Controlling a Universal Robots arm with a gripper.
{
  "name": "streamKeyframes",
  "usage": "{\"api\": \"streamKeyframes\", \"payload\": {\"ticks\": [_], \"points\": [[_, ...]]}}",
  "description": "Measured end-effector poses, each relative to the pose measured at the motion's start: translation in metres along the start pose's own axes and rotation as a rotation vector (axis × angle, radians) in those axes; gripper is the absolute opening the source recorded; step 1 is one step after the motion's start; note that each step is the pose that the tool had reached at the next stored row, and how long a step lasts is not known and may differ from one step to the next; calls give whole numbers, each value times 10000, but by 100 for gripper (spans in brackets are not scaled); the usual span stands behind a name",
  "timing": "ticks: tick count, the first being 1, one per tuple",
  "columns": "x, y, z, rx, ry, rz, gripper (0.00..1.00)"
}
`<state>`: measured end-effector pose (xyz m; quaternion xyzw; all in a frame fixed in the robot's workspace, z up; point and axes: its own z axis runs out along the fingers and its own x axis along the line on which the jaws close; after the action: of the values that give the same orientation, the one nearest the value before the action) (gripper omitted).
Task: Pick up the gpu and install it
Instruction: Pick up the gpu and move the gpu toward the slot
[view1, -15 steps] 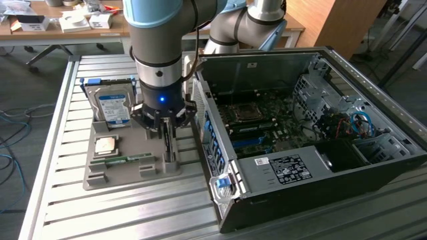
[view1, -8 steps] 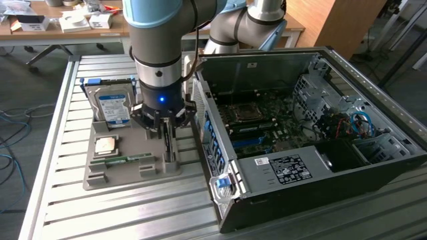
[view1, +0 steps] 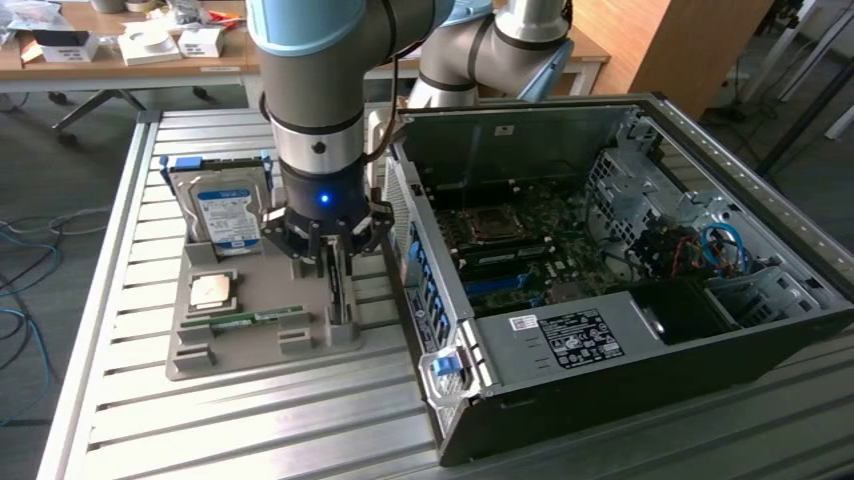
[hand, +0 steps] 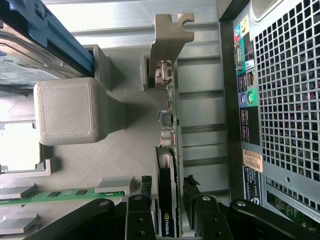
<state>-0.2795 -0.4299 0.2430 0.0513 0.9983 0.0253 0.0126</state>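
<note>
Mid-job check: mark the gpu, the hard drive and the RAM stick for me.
gpu (hand: 167, 131), wrist view, the card edge facing the camera.
hard drive (view1: 224, 212), exterior view, its blue-white label.
RAM stick (view1: 248, 319), exterior view, middle of the stick.

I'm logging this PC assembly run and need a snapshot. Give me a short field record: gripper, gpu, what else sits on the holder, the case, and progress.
gripper: open, low over the holder, one finger on each side of the gpu
gpu: standing on edge in a slot of the gray holder
also on holder: hard drive, RAM stick, processor chip
computer case: side open, beside the holder on the exterior view's right
progress: gpu not yet in the case
</note>
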Motion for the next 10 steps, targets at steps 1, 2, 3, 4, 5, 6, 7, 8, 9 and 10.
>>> {"api": "streamKeyframes", "payload": {"ticks": [1, 2, 3, 4, 5, 6, 7, 8, 9, 10], "points": [[0, 0, 0, 0, 0, 0, 39], [-4, 0, 0, 0, -1, -2, 39], [-5, 1, 0, 0, -1, -2, 39], [-5, 0, 0, 0, -1, -3, 39], [-5, 0, 0, 0, 0, -2, 39], [-5, 0, 0, 0, 0, -2, 39], [-5, 0, 0, 0, -1, -2, 39], [-5, 0, 0, 0, -1, -1, 39], [-5, 0, 0, 0, 0, -1, 39], [-5, 0, 0, 1, -1, -2, 39]]}}
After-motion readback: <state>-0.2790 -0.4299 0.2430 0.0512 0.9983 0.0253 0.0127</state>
